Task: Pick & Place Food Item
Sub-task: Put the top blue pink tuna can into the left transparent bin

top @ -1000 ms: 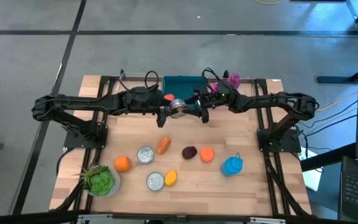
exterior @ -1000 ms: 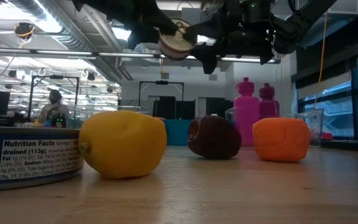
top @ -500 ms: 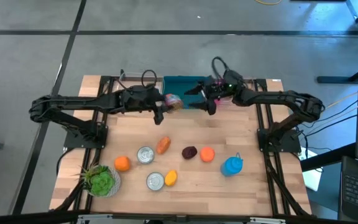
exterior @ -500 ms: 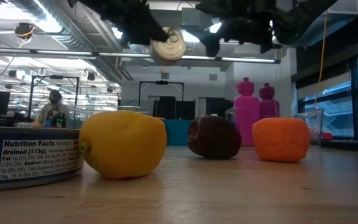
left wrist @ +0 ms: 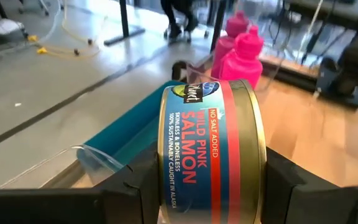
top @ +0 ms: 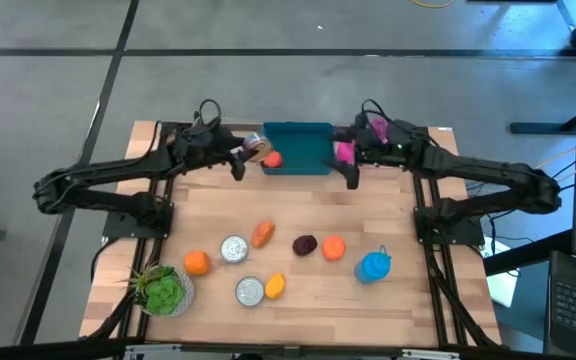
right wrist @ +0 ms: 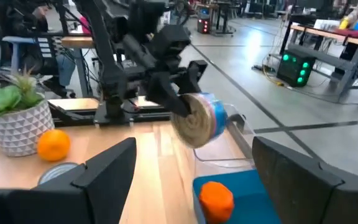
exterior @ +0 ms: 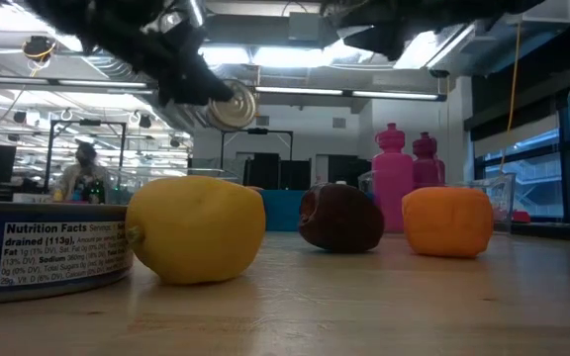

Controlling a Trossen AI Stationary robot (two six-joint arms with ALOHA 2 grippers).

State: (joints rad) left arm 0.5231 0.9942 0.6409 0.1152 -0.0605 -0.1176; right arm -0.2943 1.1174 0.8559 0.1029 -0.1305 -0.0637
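Nearest the table [top: 368,310] front: tuna can [exterior: 38,252], lemon [exterior: 196,229], dark fruit [exterior: 341,218]. Farther: left pincer [top: 245,158] clamped salmon can [left wrist: 211,149] just beside teal bin [top: 303,140]. Orange item [right wrist: 215,196] lay inside. Right pincer [top: 351,165] hung open at bin's other side.

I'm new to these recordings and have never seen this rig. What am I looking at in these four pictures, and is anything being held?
Two dark robot arms work at a wooden table. One camera looks down from above, one sits at table height, and one rides on each wrist. The left gripper holds a salmon can in the air beside the teal bin, which has an orange item inside. The right gripper is open and empty near the pink bottles. Fruit, two more cans, a blue bottle and a potted plant lie nearer the front.
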